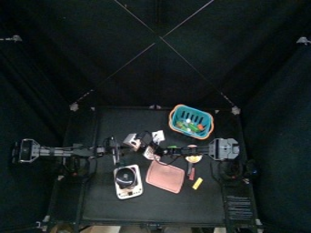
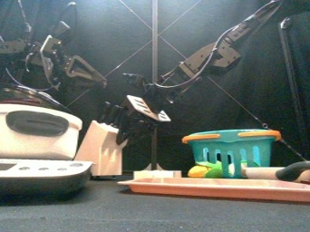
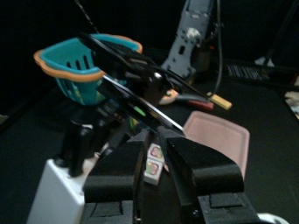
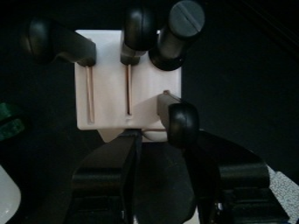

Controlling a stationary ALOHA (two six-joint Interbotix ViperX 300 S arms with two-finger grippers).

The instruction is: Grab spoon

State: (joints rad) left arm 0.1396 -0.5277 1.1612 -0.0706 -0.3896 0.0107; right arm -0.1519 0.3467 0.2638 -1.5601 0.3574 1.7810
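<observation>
A white block [image 4: 128, 79] holds several black handles in its slots; I cannot tell which one is the spoon. My right gripper [image 4: 162, 140] is at the block's side, closed on something, with one round black handle [image 4: 181, 118] standing at its tips, nearer one jaw. In the front view the right gripper [image 2: 148, 107] is just to the right of the block's handles [image 2: 121, 122]. The left gripper [image 3: 155, 166] is open and holds nothing, a short way from the block [image 3: 52, 188] on its left side in the top view.
A teal basket [image 1: 191, 116] stands at the back right. A pink tray [image 1: 166, 175] lies in front, with a dark-handled pan [image 2: 260, 172] beside it. A white appliance [image 2: 43, 136] sits at the front left, close to the block.
</observation>
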